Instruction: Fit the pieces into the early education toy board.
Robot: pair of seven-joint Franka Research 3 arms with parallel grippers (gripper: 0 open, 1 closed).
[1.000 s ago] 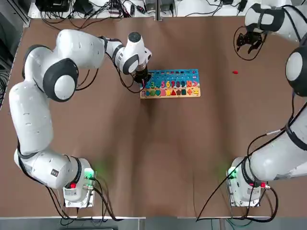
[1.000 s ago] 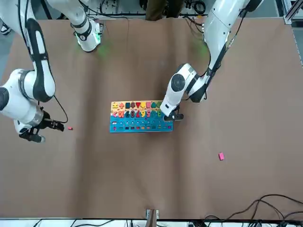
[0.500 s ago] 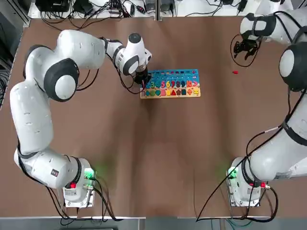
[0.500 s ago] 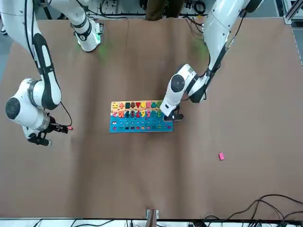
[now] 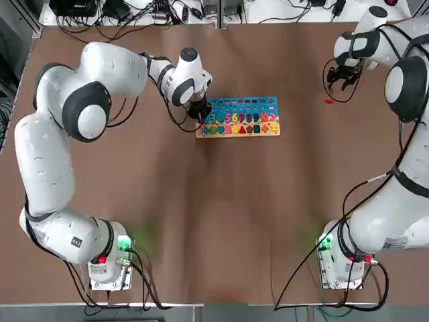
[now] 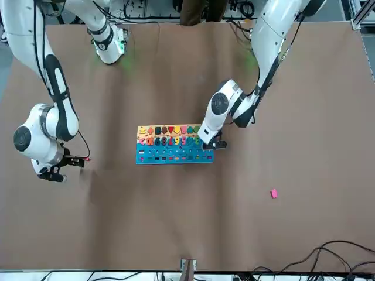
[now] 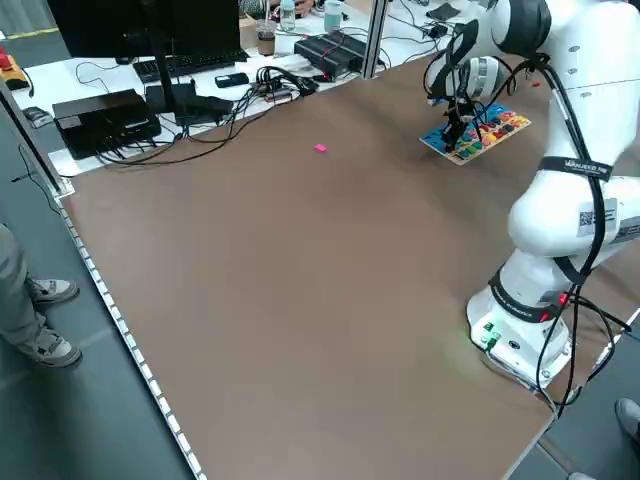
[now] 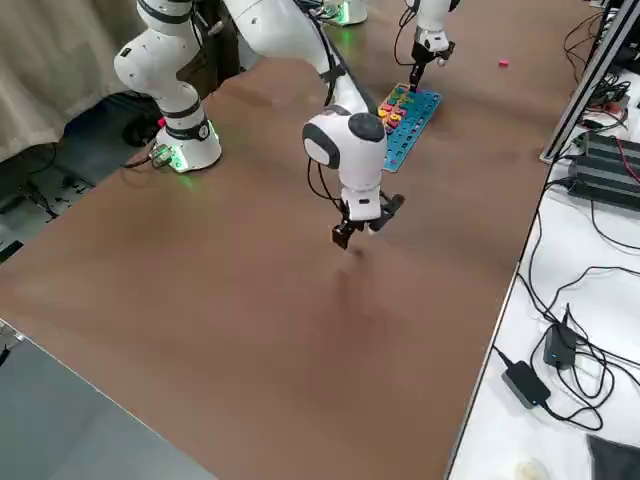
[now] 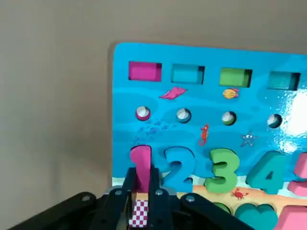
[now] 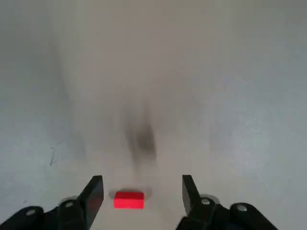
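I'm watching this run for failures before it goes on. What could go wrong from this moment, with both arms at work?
1. The left gripper is shut on the pink number one piece at the blue and tan toy board's end; a skewed release might leave it unseated or nudge the board.
2. The right gripper, open, straddles the small red block; closing off-centre could flick it away.
3. A small pink piece lies far off.

From overhead the red piece [image 5: 328, 101] is too small to tell its shape. The left gripper [image 5: 198, 114] hides that corner of the board [image 5: 241, 107]. On the left wrist camera the pink numeral [image 9: 141, 163] runs down behind the jaws, its foot hidden, and the board is cut off at the edge.
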